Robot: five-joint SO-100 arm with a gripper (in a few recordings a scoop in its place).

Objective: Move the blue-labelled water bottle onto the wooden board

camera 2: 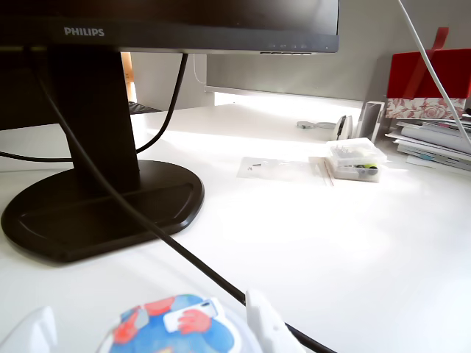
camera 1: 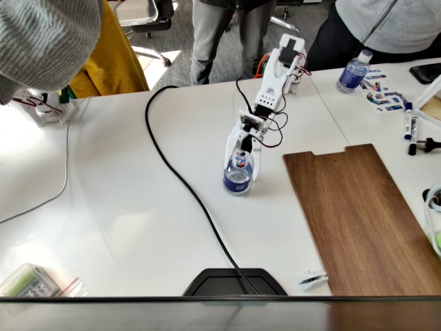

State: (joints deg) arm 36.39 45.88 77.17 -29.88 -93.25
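Spreading across both views, the white desk (camera 1: 124, 227) carries everything, and the wooden board (camera 1: 358, 221) lies flat on its right side in the fixed view, bare and well apart from the bottle, so the move is judged not yet made. Next in size, the white arm (camera 1: 272, 83) reaches down from the far edge toward the middle of the desk, a pose that suits a grasp from the side. Its fingers (camera 1: 239, 155) stand either side of the blue-labelled water bottle (camera 1: 238, 176), which stands upright on the desk to the left of the board; they straddle the neck and cap, but whether they actually press on it I cannot tell. A black cable (camera 1: 186, 186) runs just beside the bottle, which could snag a sideways carry. The wrist view adds what the fixed one lacks: the cap (camera 2: 173, 331) from close above with its blue and red marks, a white fingertip (camera 2: 265, 327) just beside it, and a monitor stand (camera 2: 103, 213) beyond.
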